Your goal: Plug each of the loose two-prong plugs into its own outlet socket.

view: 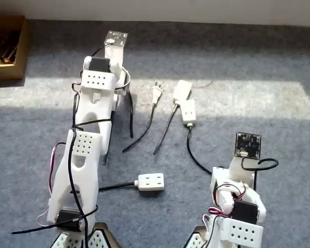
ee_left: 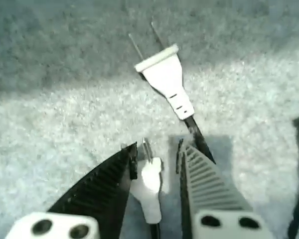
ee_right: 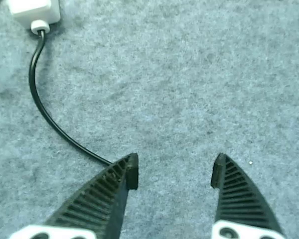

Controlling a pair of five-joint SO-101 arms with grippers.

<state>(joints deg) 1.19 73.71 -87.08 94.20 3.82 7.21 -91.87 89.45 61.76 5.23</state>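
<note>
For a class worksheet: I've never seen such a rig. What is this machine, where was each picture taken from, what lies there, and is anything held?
A left arm and a right arm, small robots, stand side by side on grey carpet. One picture looks down from above; the other two come from cameras on the wrists. The left gripper is open around a small plug, not clamped; a loose plug lies beyond. The right gripper is open over carpet near a black cord. An empty socket block lies between the arms.
</note>
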